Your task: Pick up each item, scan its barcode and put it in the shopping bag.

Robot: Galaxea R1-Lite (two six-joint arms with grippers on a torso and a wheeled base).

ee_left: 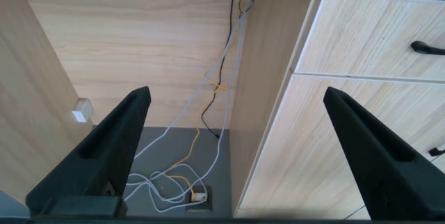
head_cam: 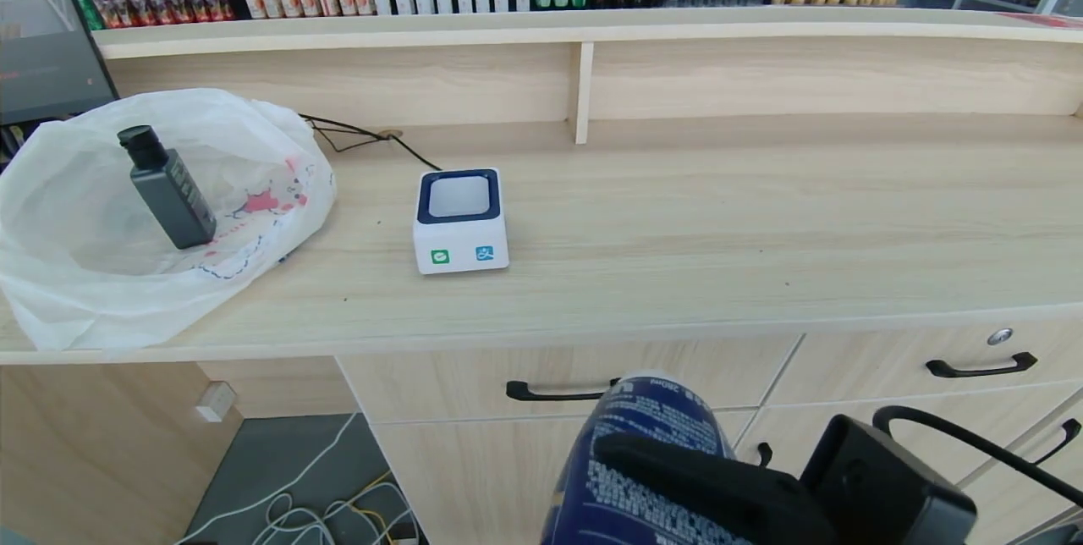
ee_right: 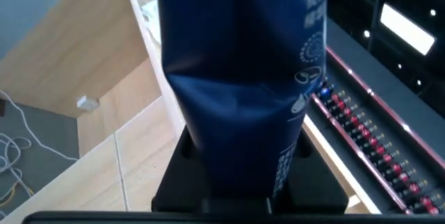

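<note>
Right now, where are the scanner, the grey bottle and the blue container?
scanner [head_cam: 461, 250]: head view, white front face.
grey bottle [head_cam: 176, 196]: head view, middle of its body.
blue container [head_cam: 647, 431]: head view, printed upper body.

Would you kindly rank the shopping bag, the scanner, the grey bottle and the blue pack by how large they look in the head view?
1. shopping bag
2. blue pack, though it is nearest the camera and cut off by the edge, so its rank is unsure
3. scanner
4. grey bottle, only slightly smaller than the scanner
</note>
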